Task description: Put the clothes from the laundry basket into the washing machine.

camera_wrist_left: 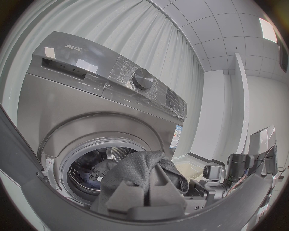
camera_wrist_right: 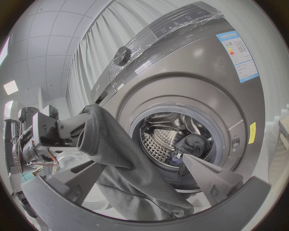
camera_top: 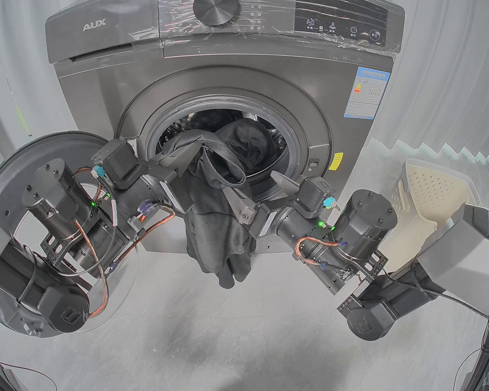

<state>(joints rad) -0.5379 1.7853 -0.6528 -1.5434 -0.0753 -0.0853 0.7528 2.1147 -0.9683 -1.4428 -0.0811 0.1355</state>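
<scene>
Front-loading grey metal washing machine (camera_top: 98, 85) stands on smooth grey floor (camera_top: 222, 337). Its round glass-centred door (camera_top: 42, 157) is swung fully open on the robot's left side. Both arms are level with the drum opening, just in front of its lower rim. Left gripper (camera_wrist_left: 146, 192): foam-padded fingers (camera_wrist_left: 126, 195) close together, clenched on a dark grey, fine-mesh fabric garment (camera_top: 216, 230). Garment is bunched over the left gripper at the lower left rim of the opening. Its upper fold rises against the mouth of the drum, and the long remainder hangs straight down in front of the machine's lower panel, its bottom end clear of the floor. A black strap or hem loop of the garment arcs across the opening. Right gripper (camera_top: 253, 191): fingers spread wide, released, gripping nothing. The right wrist view shows the hanging garment draped across the space between them and over one finger; the other finger (camera_wrist_right: 210, 174) points at the lower right rim of the opening. Inside the perforated steel drum (camera_wrist_right: 156, 144), a dark crumpled clothing item (camera_wrist_right: 192, 144) lies at the bottom with a small patch of blue fabric beside it. Cream perforated plastic laundry basket (camera_top: 432, 207) sits on the floor to the right of the machine, near its front right corner; its contents cannot be seen.
</scene>
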